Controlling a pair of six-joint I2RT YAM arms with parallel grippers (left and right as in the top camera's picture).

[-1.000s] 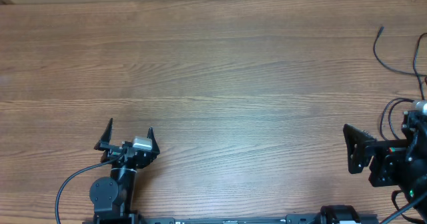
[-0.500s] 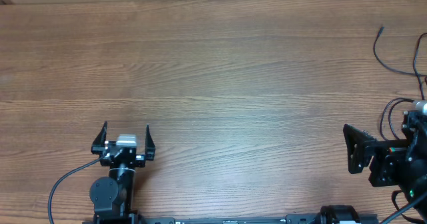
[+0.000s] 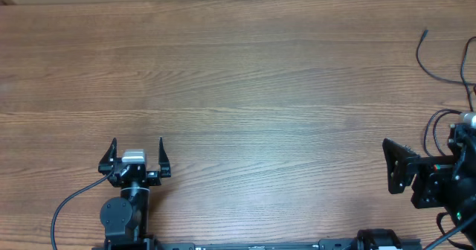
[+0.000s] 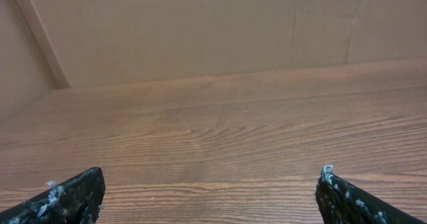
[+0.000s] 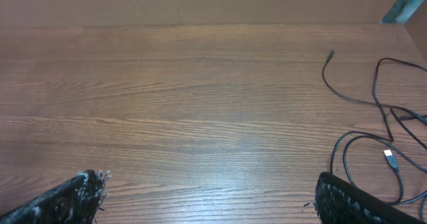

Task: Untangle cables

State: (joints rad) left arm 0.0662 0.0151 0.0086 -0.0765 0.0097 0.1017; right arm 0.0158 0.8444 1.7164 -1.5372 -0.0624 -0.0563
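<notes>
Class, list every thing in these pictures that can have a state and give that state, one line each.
cables, lying loose at the right end of the table, looped across each other, not held
left gripper, open, empty, over bare wood far from the cables
right gripper, open, empty, beside the cables and not touching them

Illumination over the counter (image 3: 245,71) is even, diffuse and warm. In the overhead view the wood grain is sharp edge to edge and the surface reads matte. The left wrist view is paler and softer, with low contrast toward the back wall (image 4: 200,31). In the right wrist view the grain is crisp at centre; the fingertips (image 5: 67,201) of the right claw (image 5: 208,179) are dark and slightly blurred.
</notes>
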